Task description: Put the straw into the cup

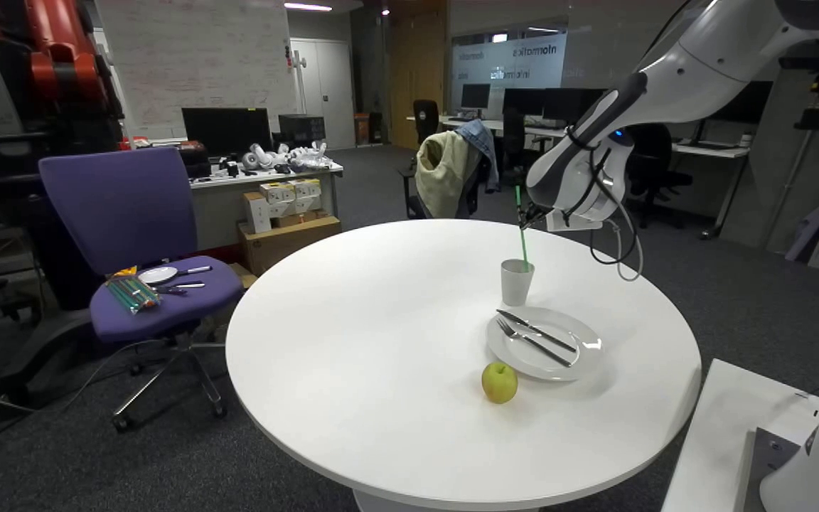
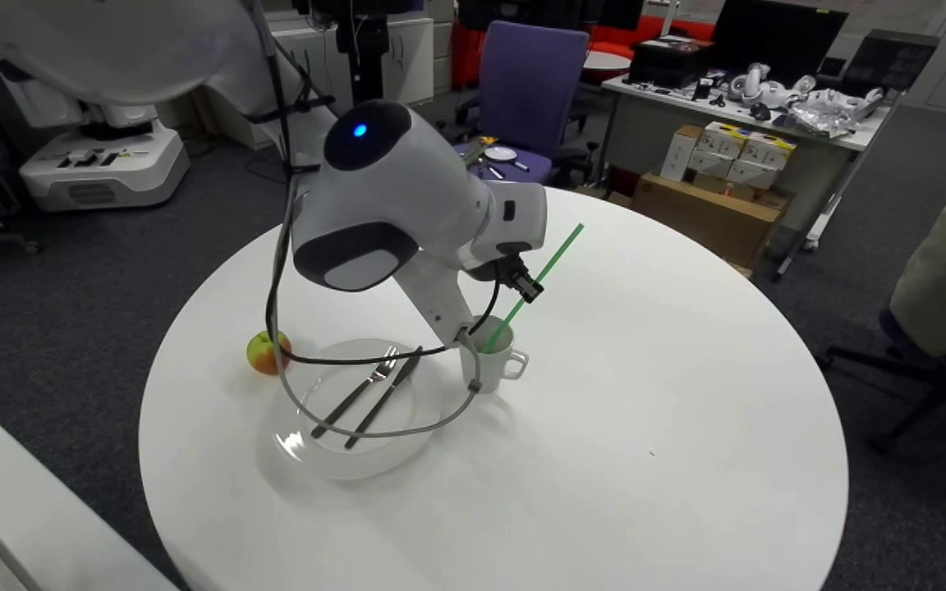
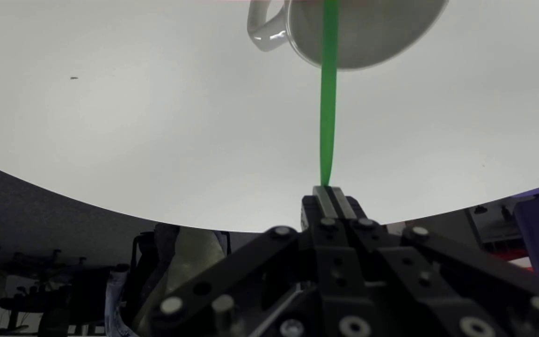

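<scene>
A thin green straw (image 1: 524, 245) slants down from my gripper (image 1: 525, 221) to the white cup (image 1: 515, 286). In an exterior view, the straw (image 2: 559, 254) tilts, and its lower part lies within the mouth of the cup (image 2: 479, 371); its bottom tip is hidden. My gripper (image 2: 530, 289) is shut on the straw partway along its length, above and beside the cup. In the wrist view, the straw (image 3: 328, 98) runs from the closed fingertips (image 3: 329, 189) up across the rim of the cup (image 3: 367, 35), which is cut off by the frame's top edge.
A white plate (image 1: 516, 360) with a knife (image 1: 537, 331) and fork (image 1: 539, 347) stands beside the cup on the round white table (image 1: 352, 341). An apple (image 1: 500, 382) sits by the plate. Arm cables (image 2: 407, 432) hang in front of the plate and cup.
</scene>
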{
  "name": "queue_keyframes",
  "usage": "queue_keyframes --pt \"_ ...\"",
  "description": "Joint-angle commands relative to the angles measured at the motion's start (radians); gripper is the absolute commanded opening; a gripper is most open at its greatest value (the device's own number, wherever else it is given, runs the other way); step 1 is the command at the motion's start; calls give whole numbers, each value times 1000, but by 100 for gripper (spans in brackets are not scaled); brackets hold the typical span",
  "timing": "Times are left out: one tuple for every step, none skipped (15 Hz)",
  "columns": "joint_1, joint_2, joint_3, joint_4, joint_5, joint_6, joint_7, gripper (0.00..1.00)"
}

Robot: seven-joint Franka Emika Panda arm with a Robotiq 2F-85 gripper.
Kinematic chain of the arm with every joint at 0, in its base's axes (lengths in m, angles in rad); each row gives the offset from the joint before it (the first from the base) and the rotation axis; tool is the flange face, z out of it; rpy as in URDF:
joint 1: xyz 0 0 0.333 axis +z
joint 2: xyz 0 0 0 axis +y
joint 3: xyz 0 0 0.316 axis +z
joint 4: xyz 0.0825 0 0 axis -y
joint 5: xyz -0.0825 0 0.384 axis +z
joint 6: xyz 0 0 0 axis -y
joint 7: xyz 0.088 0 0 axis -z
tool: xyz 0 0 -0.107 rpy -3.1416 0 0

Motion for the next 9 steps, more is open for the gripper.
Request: queue_keyframes --pt "37 -23 -26 -47 16 39 1 0" --pt "44 -17 -31 -48 15 41 1 0" --pt "41 -5 -22 -47 12 63 4 0" --pt "35 6 -11 -46 8 81 6 0" --pt "31 24 -1 -43 2 114 7 0" --pt "42 38 -8 -42 3 142 4 0" --pt "53 55 -15 -37 5 170 1 0" --pt "103 34 -77 8 16 102 1 0" --pt "118 48 -91 11 19 112 -2 0"
